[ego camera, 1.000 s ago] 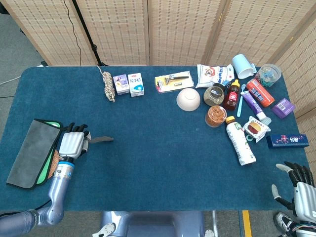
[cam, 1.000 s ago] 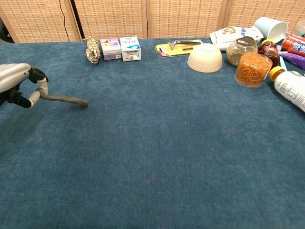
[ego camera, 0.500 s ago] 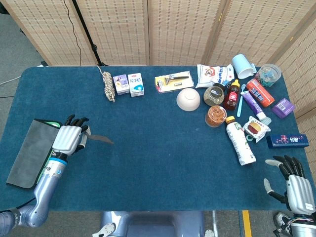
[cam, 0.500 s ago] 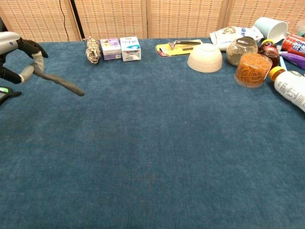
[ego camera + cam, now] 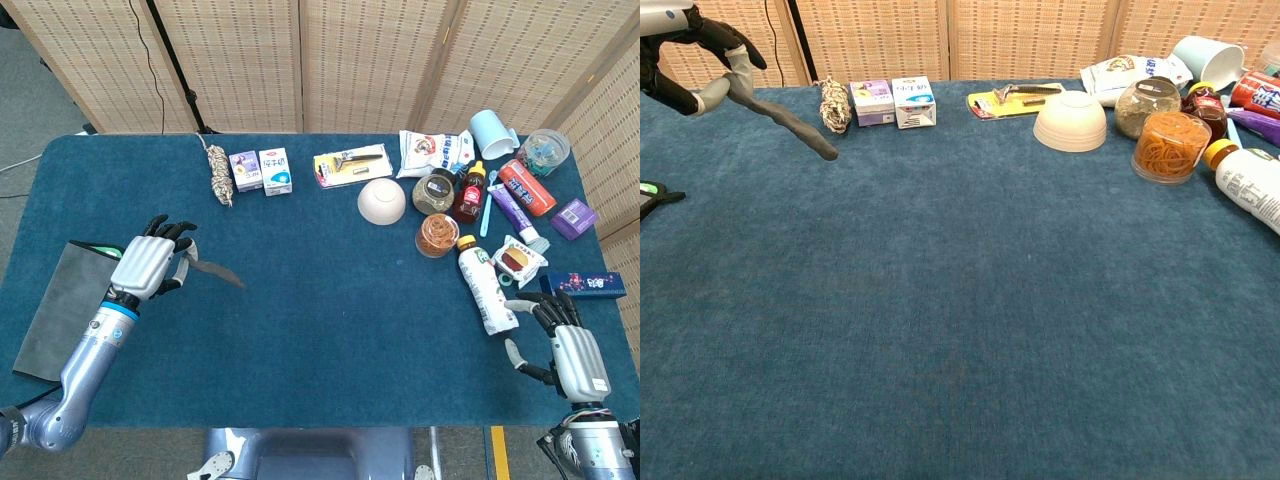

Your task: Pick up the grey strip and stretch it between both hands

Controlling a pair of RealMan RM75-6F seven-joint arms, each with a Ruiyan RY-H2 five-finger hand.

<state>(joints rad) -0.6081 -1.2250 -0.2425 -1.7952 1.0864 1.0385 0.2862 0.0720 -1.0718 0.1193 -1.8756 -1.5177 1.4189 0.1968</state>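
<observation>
The left hand [image 5: 150, 267] pinches one end of the strip [image 5: 215, 271], whose free end droops toward 4 o'clock above the table [image 5: 330, 320], so the empty right hand [image 5: 572, 350], fingers spread, should cross toward 9 o'clock and pinch that tip before any pull.

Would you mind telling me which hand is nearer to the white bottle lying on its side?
Right. The right hand hovers just right of the white bottle, while the left hand holds the grey strip across the table.

Left robot hand [image 5: 688, 52] top-left w/ grey strip [image 5: 785, 118] pinched, free end dangling above table [image 5: 970, 330].
</observation>
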